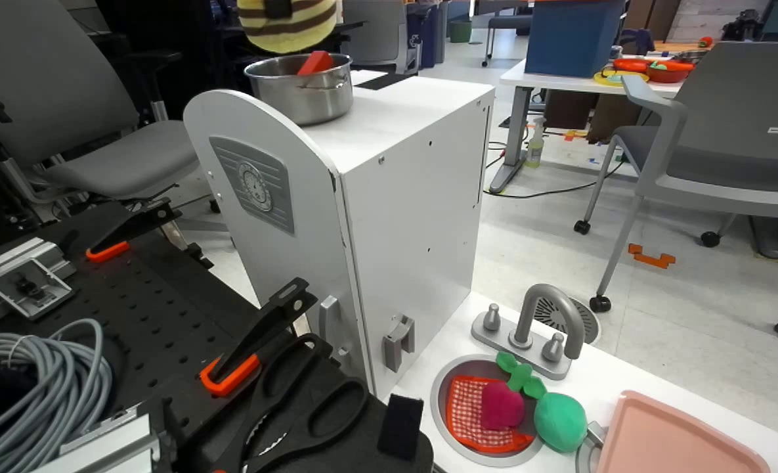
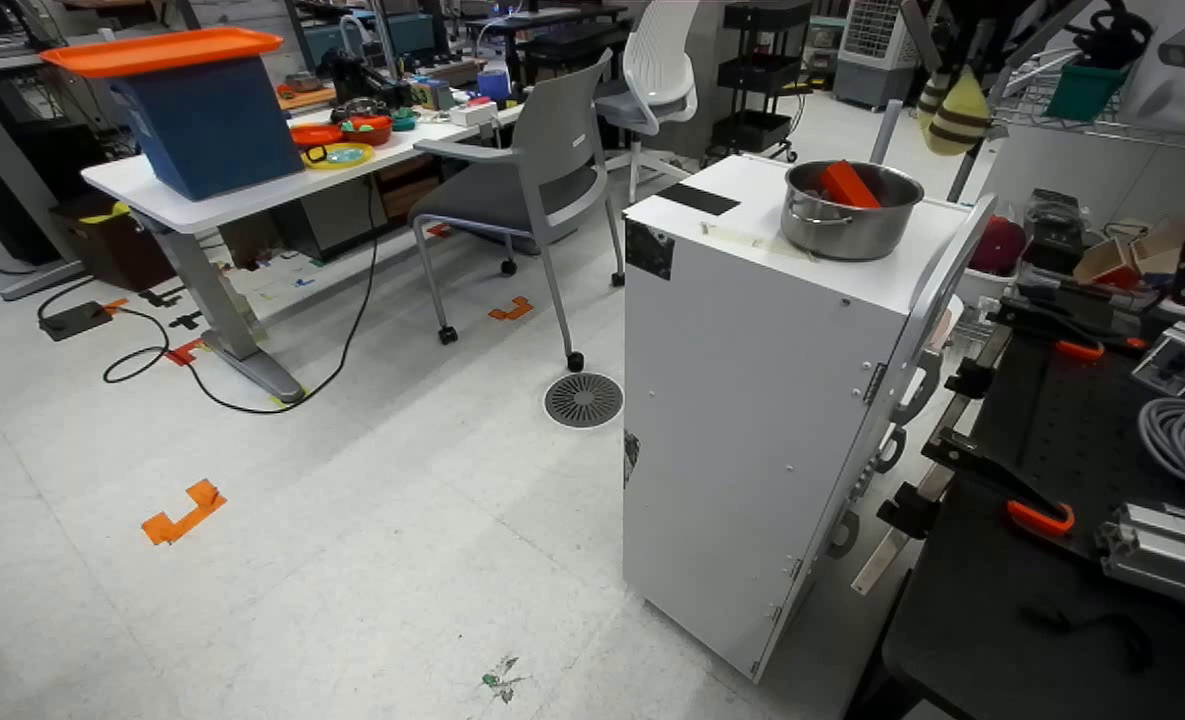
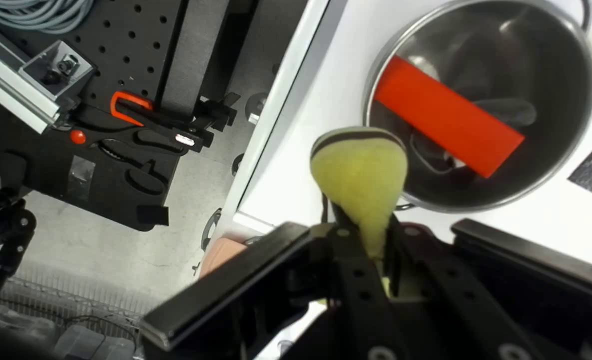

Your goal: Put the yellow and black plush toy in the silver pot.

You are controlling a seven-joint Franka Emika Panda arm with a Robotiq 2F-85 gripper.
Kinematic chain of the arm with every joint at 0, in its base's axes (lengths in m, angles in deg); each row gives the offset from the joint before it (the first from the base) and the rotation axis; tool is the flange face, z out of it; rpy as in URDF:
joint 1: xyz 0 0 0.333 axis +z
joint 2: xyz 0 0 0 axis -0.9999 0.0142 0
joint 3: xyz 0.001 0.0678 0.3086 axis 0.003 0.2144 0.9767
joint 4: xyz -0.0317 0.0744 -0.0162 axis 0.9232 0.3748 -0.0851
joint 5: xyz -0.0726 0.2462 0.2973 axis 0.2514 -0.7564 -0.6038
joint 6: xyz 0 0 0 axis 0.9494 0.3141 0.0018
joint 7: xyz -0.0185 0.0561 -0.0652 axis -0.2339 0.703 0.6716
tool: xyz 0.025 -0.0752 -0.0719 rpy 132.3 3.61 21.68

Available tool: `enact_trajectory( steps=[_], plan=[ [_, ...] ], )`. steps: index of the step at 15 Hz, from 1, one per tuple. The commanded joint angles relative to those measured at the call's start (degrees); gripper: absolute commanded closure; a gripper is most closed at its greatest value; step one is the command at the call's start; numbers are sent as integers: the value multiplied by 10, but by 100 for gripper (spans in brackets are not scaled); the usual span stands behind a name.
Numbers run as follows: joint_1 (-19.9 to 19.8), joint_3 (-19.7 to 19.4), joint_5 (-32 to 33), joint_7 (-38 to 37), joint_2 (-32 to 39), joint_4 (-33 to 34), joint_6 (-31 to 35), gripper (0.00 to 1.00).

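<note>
yellow and black plush toy (image 3: 360, 170): clamped between the jaws, drawn to a narrow waist in the wrist view, and hanging free in the air. position: higher than the rim of the silver pot (image 2: 842, 235) and near it, yet apparently off to the side of its mouth in an exterior view. step in hand, as judged: carrying the toy, just gripped and lifted. advised handling: first, shift sideways to centre the plush over the mouth; next, descend slowly and straight, with the soft underside clear of the rim; last, part the jaws gradually and withdraw upward, so as not to drag the toy back out. inside the pot: a slanting red block (image 1: 316, 64), with one end up at the rim in both exterior views; likely to prop or tip a toy dropped on top, hence the merit of aiming for the freer part beside it. under the pot: a white counter (image 1: 415, 105), bordered by a curved panel (image 1: 316, 223); best avoided, low passage over that edge. lower down: a sink (image 1: 437, 407) with a pink toy (image 1: 501, 405).
</note>
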State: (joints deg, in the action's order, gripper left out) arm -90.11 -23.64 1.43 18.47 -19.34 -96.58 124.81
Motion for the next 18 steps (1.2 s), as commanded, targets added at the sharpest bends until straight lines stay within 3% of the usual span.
enact_trajectory(
  steps=[1,6,12,18],
  plan=[
    [9,14,-20,88,-47,-20,-29,97],
    [20,14,-80,273,-66,-26,-69,97],
    [16,19,-62,460,-74,-26,-77,97],
    [2,24,-34,449,-57,-10,-24,97]
  ],
)
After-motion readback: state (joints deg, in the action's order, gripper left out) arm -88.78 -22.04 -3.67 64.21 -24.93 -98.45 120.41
